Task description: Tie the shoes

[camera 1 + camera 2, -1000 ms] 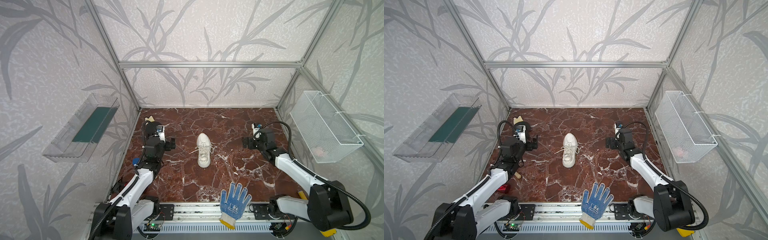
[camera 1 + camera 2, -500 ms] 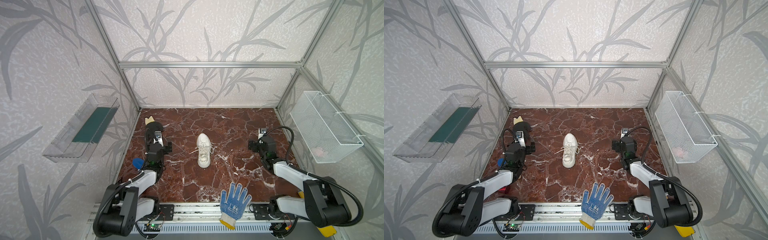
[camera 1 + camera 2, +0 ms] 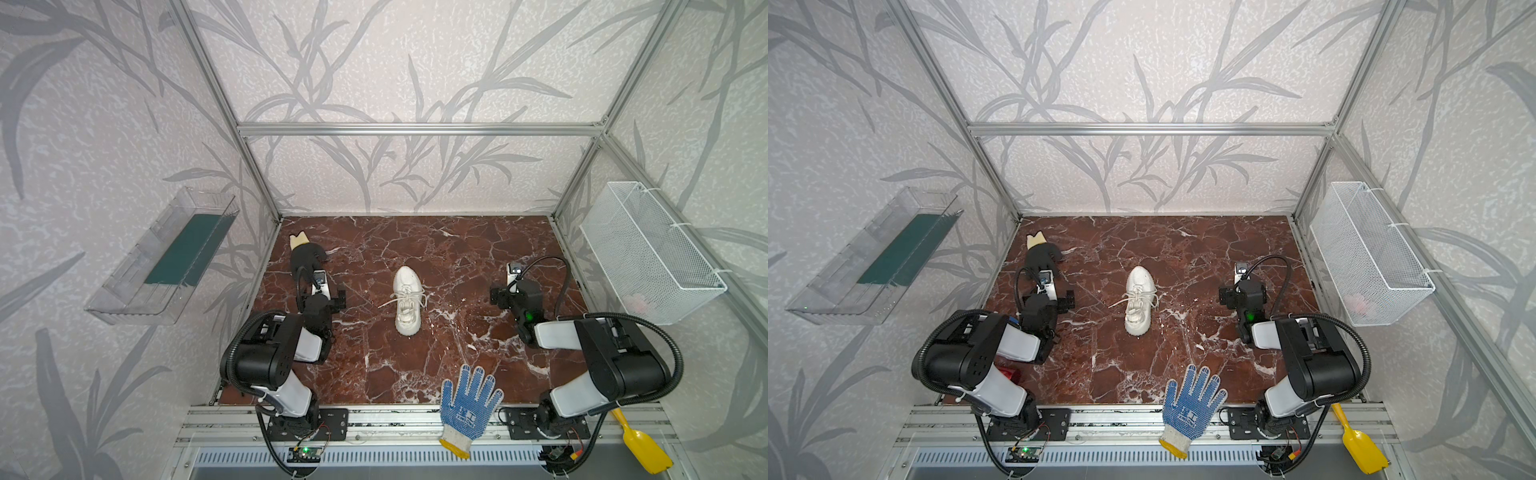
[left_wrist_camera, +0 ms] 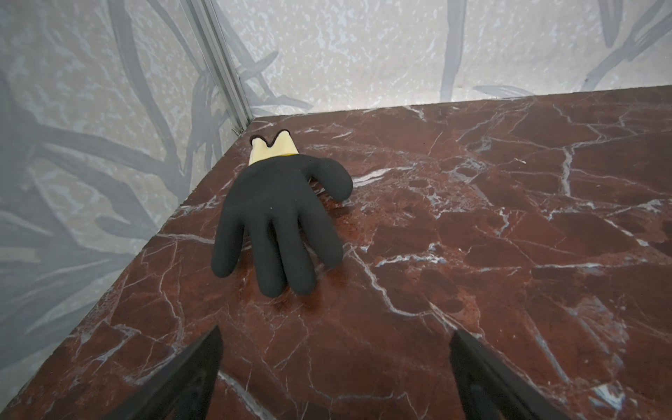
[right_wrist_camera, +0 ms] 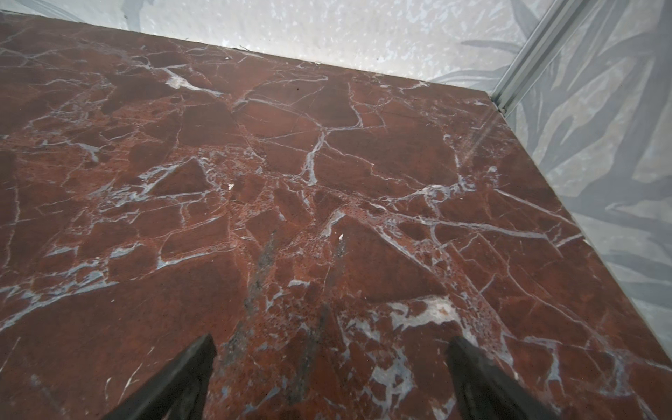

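While the left gripper [image 4: 336,331] hangs low over the red marble table [image 5: 327,145], its two dark fingers [image 4: 196,367] stand wide apart with only bare stone between them. The right gripper [image 5: 331,338] is splayed just as wide and grasps nothing either. In its wrist view only veined marble and the far corner of the enclosure show.

Ahead of the left gripper lies a black glove [image 4: 276,218] with a pale yellow cuff, flat on the stone near the back left corner, its fingers pointing toward the gripper and apart from it. Both arms are folded back near their bases, one at each side of the table.

Between them, near the middle of the table and well apart from both grippers, sits the sneaker [image 3: 407,303], off-white and upright on its chunky sole, toe toward the back wall. Its thin white laces [image 3: 405,297] spread out to both sides over the tongue. I cannot tell whether they are knotted.

At the front edge a blue dotted glove [image 3: 467,399] lies half on the marble and half on the metal rail. A yellow scoop [image 3: 642,446] rests at the front right corner. A white wire basket [image 3: 648,249] hangs on the right wall, and a clear tray [image 3: 162,257] on the left wall.
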